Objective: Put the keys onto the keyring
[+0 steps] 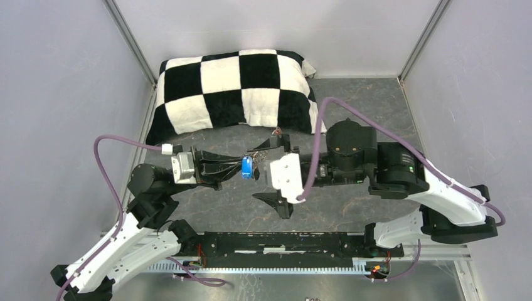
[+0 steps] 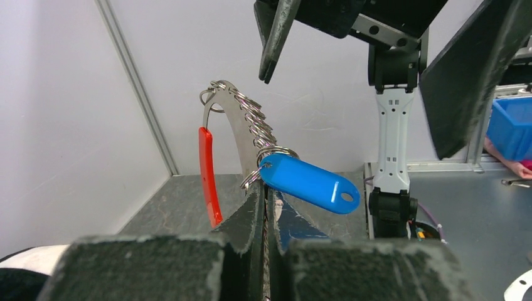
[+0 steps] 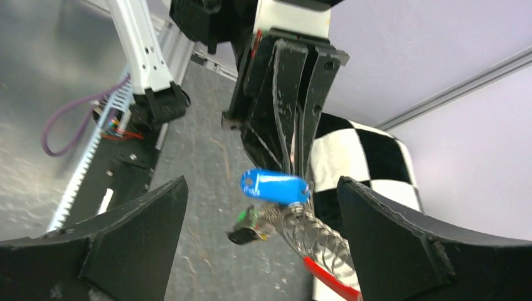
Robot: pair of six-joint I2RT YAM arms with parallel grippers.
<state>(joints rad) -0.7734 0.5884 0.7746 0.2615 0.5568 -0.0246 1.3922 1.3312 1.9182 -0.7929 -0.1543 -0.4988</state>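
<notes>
My left gripper (image 1: 235,167) is shut on the keyring (image 2: 241,119), a curved silvery strip strung with several small rings and closed by a red gate (image 2: 208,175). It holds the keyring up above the table. A blue key tag (image 2: 310,182) hangs from one ring just past the left fingertips (image 2: 256,210). My right gripper (image 3: 262,188) stands wide open, one finger on each side of the blue tag (image 3: 276,187) and the keyring (image 3: 313,235), touching neither. A small green and black piece (image 3: 251,229) dangles below the tag, blurred. From above the blue tag (image 1: 247,167) lies between both grippers.
A black and white checkered cushion (image 1: 235,91) lies at the back of the dark mat (image 1: 351,106). White walls close in the left, right and rear. A black rail (image 1: 282,241) runs along the near edge between the arm bases.
</notes>
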